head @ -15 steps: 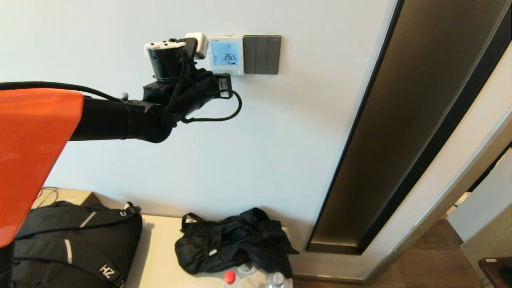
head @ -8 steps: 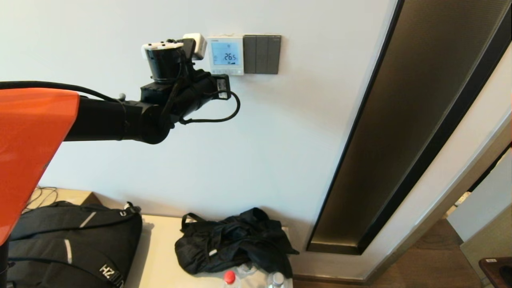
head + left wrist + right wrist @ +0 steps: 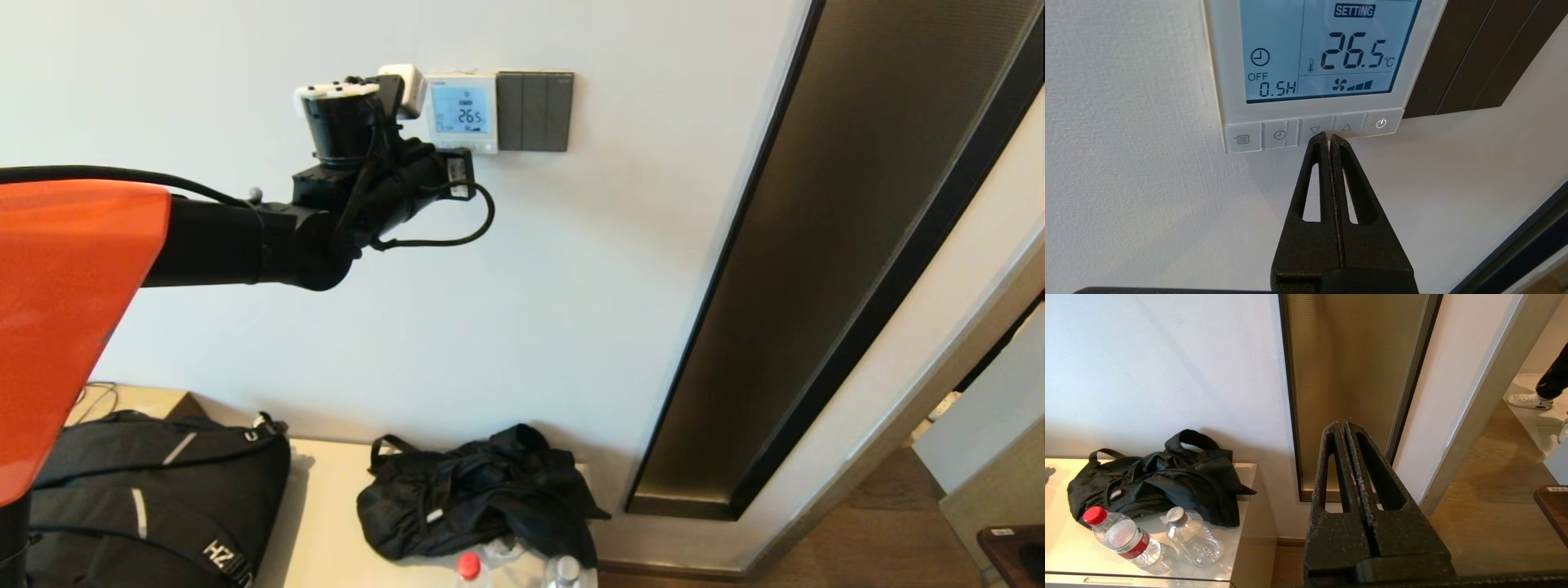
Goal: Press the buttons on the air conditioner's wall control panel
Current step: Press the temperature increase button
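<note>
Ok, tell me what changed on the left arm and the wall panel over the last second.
The left gripper drew slightly back from the wall half a second ago, then went forward again; its shut tips now sit at the down-arrow button of the control panel. Nothing was gripped or released. The display still reads 26.5, and the bags below have not moved.

The control panel [image 3: 1314, 61] is showing glossy white plastic around a smooth, backlit screen. The left gripper [image 3: 1329, 136] is looking matt, grainy black, and the wall [image 3: 1126, 163] is showing a fine rough texture.
</note>
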Controlling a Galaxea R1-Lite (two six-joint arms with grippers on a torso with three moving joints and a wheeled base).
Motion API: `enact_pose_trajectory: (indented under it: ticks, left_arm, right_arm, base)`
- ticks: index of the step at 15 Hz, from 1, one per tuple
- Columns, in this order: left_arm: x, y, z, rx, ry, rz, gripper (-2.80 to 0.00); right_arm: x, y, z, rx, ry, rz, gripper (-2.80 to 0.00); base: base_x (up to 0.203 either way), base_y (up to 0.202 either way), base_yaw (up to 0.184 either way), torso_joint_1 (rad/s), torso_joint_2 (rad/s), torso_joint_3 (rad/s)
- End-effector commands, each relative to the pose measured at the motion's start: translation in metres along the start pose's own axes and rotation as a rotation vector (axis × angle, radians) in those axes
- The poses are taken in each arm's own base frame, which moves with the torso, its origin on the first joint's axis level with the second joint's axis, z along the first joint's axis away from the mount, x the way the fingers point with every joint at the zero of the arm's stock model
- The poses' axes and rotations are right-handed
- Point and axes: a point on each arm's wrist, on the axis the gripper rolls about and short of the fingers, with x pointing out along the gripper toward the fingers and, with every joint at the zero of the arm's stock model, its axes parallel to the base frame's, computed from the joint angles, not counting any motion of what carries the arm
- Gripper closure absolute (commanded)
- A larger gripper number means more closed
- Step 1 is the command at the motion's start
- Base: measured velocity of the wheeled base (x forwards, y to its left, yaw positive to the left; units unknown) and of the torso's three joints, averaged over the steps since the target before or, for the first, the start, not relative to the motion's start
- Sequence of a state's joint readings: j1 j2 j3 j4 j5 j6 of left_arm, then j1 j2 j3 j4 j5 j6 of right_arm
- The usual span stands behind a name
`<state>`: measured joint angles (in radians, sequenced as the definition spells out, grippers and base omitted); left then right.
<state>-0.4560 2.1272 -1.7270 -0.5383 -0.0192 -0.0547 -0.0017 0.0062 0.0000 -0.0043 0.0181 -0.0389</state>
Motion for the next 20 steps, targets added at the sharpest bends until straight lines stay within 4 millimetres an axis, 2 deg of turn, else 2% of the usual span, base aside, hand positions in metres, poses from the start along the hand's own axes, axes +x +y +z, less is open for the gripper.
enact_pose_trajectory:
  ticks: [1,11,20]
  left_arm:
    - [0.003,0.001,-0.002,0.000,0.004,0.000,0.00]
    - [0.001,0.000,0.004,-0.001,-0.001,0.001,0.00]
    - [-0.026,-0.005,0.011,-0.002,-0.007,-0.008,0.00]
  right_arm:
    - [0.000,0.000,0.000,-0.001,0.000,0.000,0.00]
    - [0.000,0.000,0.000,0.001,0.000,0.000,0.00]
    - [0.000,0.000,0.000,0.001,0.000,0.000,0.00]
  base:
    - [0.000,0.000,0.000,0.000,0.00,0.000]
    - [0.000,0.000,0.000,0.000,0.00,0.000]
    - [0.000,0.000,0.000,0.000,0.00,0.000]
